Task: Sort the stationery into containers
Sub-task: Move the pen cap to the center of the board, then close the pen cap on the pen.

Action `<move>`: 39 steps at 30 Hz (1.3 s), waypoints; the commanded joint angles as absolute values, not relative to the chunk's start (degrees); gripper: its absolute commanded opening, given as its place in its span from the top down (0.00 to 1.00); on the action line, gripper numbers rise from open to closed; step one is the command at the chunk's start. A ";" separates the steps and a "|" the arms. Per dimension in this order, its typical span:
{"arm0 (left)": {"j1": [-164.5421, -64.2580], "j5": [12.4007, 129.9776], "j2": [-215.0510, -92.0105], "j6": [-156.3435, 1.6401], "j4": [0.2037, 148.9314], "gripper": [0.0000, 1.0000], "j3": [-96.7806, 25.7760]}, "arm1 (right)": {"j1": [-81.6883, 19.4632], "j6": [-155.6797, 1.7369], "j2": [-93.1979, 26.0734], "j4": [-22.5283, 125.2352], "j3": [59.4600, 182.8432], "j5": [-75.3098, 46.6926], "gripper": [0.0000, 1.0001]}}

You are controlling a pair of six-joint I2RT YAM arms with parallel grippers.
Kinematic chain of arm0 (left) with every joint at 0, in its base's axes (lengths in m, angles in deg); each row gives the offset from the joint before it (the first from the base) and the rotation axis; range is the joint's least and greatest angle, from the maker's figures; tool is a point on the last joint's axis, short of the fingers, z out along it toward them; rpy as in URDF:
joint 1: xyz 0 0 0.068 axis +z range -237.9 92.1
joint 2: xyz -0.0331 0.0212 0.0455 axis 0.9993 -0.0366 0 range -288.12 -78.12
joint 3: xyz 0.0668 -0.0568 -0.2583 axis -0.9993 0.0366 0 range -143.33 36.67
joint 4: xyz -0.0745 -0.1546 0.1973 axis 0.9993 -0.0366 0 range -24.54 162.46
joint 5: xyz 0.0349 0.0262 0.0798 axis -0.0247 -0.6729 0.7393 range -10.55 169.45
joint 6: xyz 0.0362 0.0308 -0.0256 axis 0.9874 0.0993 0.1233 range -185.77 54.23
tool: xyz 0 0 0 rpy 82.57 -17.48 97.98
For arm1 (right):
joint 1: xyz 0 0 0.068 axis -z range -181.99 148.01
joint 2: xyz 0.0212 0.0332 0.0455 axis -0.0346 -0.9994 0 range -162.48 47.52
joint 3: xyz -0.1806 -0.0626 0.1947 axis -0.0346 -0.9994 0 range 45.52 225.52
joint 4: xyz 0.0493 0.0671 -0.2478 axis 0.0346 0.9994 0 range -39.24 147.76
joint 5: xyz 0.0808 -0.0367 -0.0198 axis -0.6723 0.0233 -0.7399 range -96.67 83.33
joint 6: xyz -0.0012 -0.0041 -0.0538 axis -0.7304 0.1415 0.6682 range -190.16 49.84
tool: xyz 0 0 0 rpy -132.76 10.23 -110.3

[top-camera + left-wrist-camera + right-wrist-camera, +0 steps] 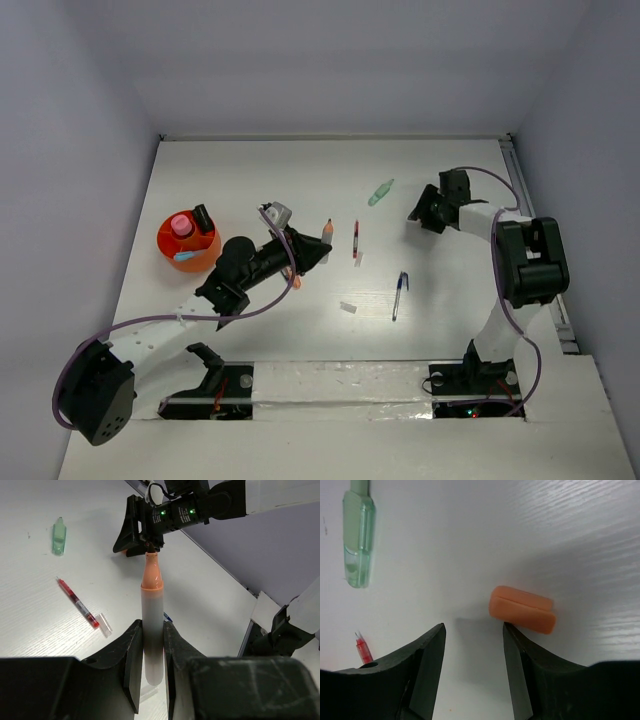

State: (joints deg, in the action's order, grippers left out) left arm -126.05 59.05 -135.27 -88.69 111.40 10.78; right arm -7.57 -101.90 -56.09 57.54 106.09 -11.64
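Overhead view, read from left to right across the white table (250,170). At far left I see the orange pot (170,246), which holds a pink-capped tube (180,224) standing upright, a black item (203,217) and a pale blue piece (185,257) at its near rim.

Right of the pot, and apart from it, is my left gripper (313,256). The left wrist view shows its fingers (134,655) pressed against both sides of a marker (152,605), a pale barrel with an orange tip that points away from the wrist. The marker is clamped and off the table.

Next lies the red pen (355,240), flat on the table, with a small clear bit (105,625) just beside its near end. The blue pen (399,295) lies further right and nearer the bases, well apart from the red one.

The green item (381,191) lies toward the far side, between the red pen and my right gripper (413,214).

In the right wrist view, the right gripper (474,627) stands parted with only bare table between its fingers. An orange cap (522,609) lies on the table just beyond the right fingertip; I cannot tell whether they touch. The green item (357,545) shows at upper left of that view.
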 commanded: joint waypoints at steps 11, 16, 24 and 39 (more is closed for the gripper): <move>-126.22 59.59 -135.34 -87.57 112.89 1.00 9.95 | -7.43 -91.89 -56.46 62.35 121.27 -18.45 0.61; -126.22 59.41 -135.08 -87.66 112.98 1.00 10.04 | -6.91 -79.06 -56.54 77.80 128.12 -7.12 0.48; -126.22 59.06 -135.60 -87.92 113.51 1.00 10.12 | -6.91 -62.62 -65.67 92.50 137.62 -8.32 0.26; -126.22 58.44 -137.10 -88.01 113.95 1.00 9.77 | -6.91 -58.99 -72.97 91.71 137.63 -11.77 0.44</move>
State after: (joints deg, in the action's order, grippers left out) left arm -126.05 59.29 -137.26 -88.56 110.72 10.78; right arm -7.18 -59.41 -72.20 91.29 136.15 -12.65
